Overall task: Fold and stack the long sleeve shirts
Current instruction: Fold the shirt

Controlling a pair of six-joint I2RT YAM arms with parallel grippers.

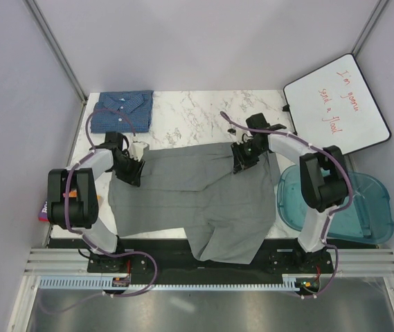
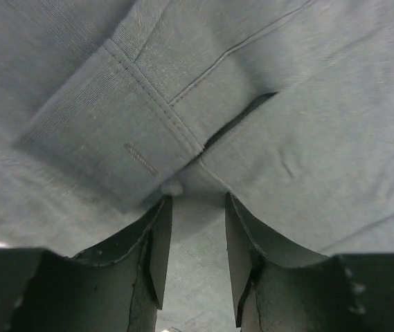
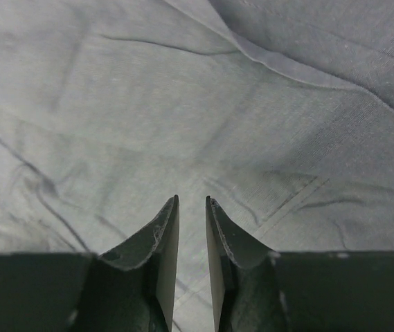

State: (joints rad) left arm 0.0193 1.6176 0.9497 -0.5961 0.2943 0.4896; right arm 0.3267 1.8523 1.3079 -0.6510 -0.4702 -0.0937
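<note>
Top view: two shirts on the table [image 1: 197, 114]. One grey shirt [image 1: 203, 200] lies spread open mid-table, its hem hanging over the near edge. One blue checked shirt [image 1: 122, 111] sits folded at the far left corner. One whiteboard [image 1: 338, 104], red handwriting, seems to read "I'm gonna send a flood". One teal tub [image 1: 363, 207] at right. Left tool [image 1: 131, 169] on the grey shirt's far left edge, right tool [image 1: 242, 160] over its upper right part, in from the edge.

Left wrist view: one cuff [image 2: 106, 131] with one buttonhole [image 2: 141, 159]; tool released, fingers apart over grey cloth.

Right wrist view: fingers [image 3: 165, 228] nearly together over grey cloth; cannot tell if cloth is pinched.
</note>
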